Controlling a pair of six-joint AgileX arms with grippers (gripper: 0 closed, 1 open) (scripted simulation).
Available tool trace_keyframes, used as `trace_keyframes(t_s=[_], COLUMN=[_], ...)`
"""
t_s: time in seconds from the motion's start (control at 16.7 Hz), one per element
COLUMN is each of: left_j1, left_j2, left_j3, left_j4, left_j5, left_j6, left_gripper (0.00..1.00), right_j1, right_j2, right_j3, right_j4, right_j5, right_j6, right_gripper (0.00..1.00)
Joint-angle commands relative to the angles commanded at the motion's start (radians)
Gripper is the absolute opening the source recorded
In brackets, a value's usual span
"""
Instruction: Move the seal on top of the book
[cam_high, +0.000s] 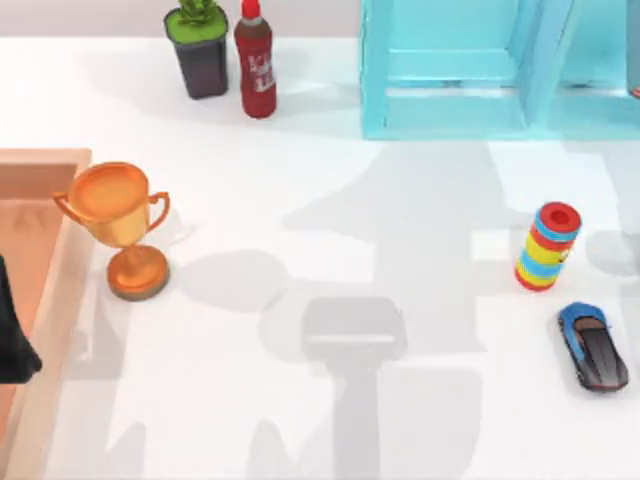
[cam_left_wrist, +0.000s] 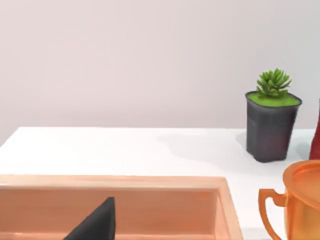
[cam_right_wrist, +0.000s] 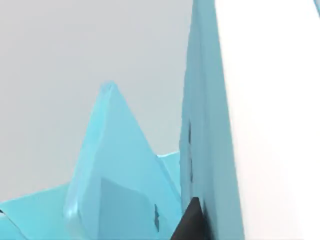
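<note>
Left gripper (cam_high: 15, 345) over wooden tray (cam_high: 45, 160), beside gold trophy (cam_high: 118, 220), right gripper (cam_right_wrist: 190, 222) by light-blue shelf (cam_high: 455, 112), grip states cannot tell

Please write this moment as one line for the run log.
left gripper: over wooden tray, far left | right gripper: against light-blue shelf unit | trophy: beside tray | toy car: right edge

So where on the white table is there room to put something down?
The widest bare patch is the middle of the table, between the trophy and the striped ring stack. The front, below the trophy across to the toy car, is bare too. It is crowded at the back: potted plant, red bottle, blue shelf unit.
</note>
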Motion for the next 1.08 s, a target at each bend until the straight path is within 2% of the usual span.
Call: trace_keyframes(t_s=[0.24, 0.42, 0.84, 1.08], left_j1=[0.0, 0.0, 0.0, 0.0], left_j2=[0.0, 0.0, 0.0, 0.0], left_j3=[0.0, 0.0, 0.0, 0.0], left_j4=[0.0, 0.0, 0.0, 0.0], left_j5=[0.0, 0.0, 0.0, 0.0], left_j6=[0.0, 0.0, 0.0, 0.0], left_gripper=[1.0, 1.0, 1.0, 1.0], right_j1=[-0.01, -0.015, -0.012, 0.094], right_j2=[-0.308, -0.432, -0.456, -0.412], right_j3=[-0.098, -0.17, -0.197, -0.177], right_j4=[-0.173, -0.276, -0.303, -0.242], right_j5=[-0.011, -0.02, -0.023, 0.07], right_j6=[0.0, -0.003, -0.003, -0.103], right_gripper=[0.0, 0.0, 0.0, 0.0])
